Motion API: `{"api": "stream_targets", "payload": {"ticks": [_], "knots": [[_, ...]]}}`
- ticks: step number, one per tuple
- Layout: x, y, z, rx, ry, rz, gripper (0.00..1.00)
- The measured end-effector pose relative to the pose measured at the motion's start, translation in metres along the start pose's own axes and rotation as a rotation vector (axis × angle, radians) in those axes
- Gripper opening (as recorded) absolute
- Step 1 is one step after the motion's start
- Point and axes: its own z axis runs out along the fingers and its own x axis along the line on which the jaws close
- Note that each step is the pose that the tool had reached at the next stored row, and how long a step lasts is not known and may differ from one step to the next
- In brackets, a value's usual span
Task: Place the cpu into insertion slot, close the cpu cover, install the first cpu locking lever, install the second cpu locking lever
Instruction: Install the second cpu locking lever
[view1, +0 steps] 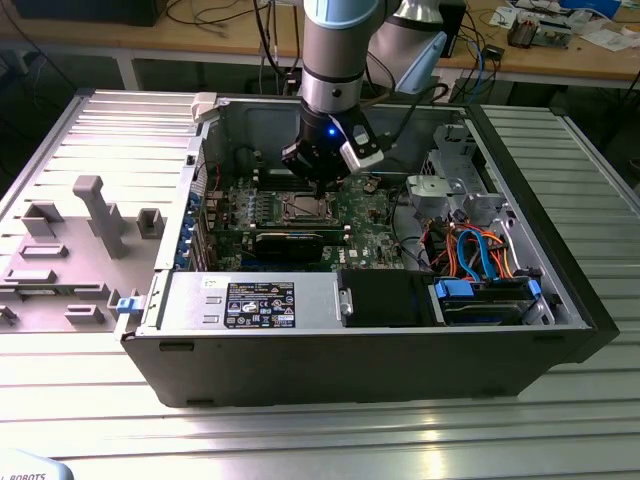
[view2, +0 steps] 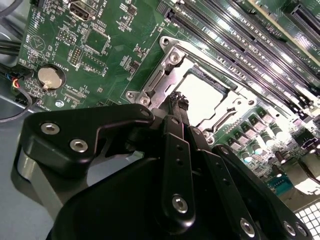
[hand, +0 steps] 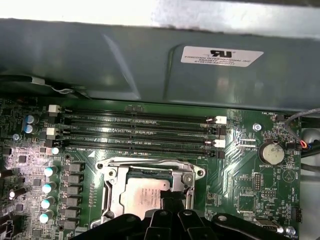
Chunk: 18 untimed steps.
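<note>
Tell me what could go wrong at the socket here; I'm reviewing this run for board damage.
The gripper sits right at the cpu cover, down over the cpu; a sideways slip could scrape the chip or bend the frame. The memory slots lie just beside the socket, so a drift that way might strike them.

Open computer case (view1: 560, 300) on a ribbed metal tabletop (view1: 300, 440), its side off, so the gripper (view1: 318, 180) reaches in from above. It hangs just over the socket (view1: 305, 208), whose cover (view2: 165, 82) lies closed around the cpu (view2: 202, 97). Memory slots (hand: 140, 131) run just beside the socket, with the case wall (hand: 125, 65) rising behind them. A black card (view1: 290, 243) lies near the socket on the other side. At the exterior view's right, tangled cables (view1: 480, 250) and a drive cage (view1: 450, 175) crowd the case
</note>
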Motion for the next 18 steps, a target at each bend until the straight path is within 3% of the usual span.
{"api": "stream_targets", "payload": {"ticks": [8,18], "knots": [[-0.0002,0.0007,-0.0115,0.002,0.0,0.0,0.11],[0.0003,-0.0047,-0.0124,0.0027,0.0001,0.0,0.11]]}}
